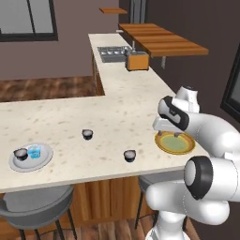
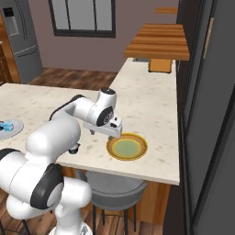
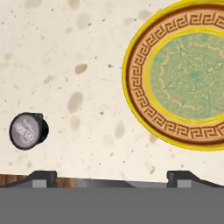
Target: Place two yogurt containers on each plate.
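Observation:
The yellow plate [image 1: 175,143] [image 2: 127,147] [image 3: 135,87] lies near the counter's front right and has nothing on it. My gripper [image 1: 168,134] [image 2: 110,134] [image 3: 111,177] hangs open and empty high above the counter, to the left of the plate. One dark yogurt container [image 1: 129,155] [image 3: 28,130] stands on the counter left of it, near the front edge. Another dark one [image 1: 87,134] sits farther left and back. The grey plate [image 1: 44,159] [image 2: 13,130] at far left carries a dark container [image 1: 20,153] and the light blue one [image 1: 34,152] [image 2: 7,125].
A sink [image 1: 110,53] and an orange box [image 1: 137,61] stand far back on the counter's side arm, beside a wooden shelf [image 1: 161,40]. Grey stools [image 1: 35,206] [image 2: 114,186] sit under the front edge. A dark wall panel [image 2: 206,114] runs close on the right.

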You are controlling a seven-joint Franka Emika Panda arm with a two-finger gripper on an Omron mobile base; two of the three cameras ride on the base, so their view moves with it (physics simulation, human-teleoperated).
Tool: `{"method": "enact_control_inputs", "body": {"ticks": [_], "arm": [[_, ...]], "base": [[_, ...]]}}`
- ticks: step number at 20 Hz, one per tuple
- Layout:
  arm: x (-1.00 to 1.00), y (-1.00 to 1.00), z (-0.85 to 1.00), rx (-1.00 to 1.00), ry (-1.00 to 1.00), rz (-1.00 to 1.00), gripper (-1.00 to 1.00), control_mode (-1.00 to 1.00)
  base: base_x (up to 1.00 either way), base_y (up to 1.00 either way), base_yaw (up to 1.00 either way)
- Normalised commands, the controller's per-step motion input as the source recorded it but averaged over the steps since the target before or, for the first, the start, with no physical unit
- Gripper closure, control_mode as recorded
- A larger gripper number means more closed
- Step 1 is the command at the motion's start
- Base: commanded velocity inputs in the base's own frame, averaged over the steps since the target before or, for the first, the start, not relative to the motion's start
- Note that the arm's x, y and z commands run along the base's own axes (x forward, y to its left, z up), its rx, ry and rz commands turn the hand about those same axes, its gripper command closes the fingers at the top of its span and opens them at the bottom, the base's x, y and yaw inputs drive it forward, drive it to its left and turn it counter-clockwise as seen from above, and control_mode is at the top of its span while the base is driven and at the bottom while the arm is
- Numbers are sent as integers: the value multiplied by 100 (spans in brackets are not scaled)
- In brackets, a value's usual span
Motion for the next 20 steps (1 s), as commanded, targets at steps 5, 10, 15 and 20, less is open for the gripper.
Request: {"method": "enact_control_inputs", "body": {"ticks": [5,10,15,20], "arm": [[0,0,0,0,0,0,-100,100],[0,0,0,0,0,0,-100,100],[0,0,0,0,0,0,-100,100],[0,0,0,0,0,0,-100,100]], "base": [[41,16,-1],[14,61,0],[9,76,0],[75,30,0]]}}
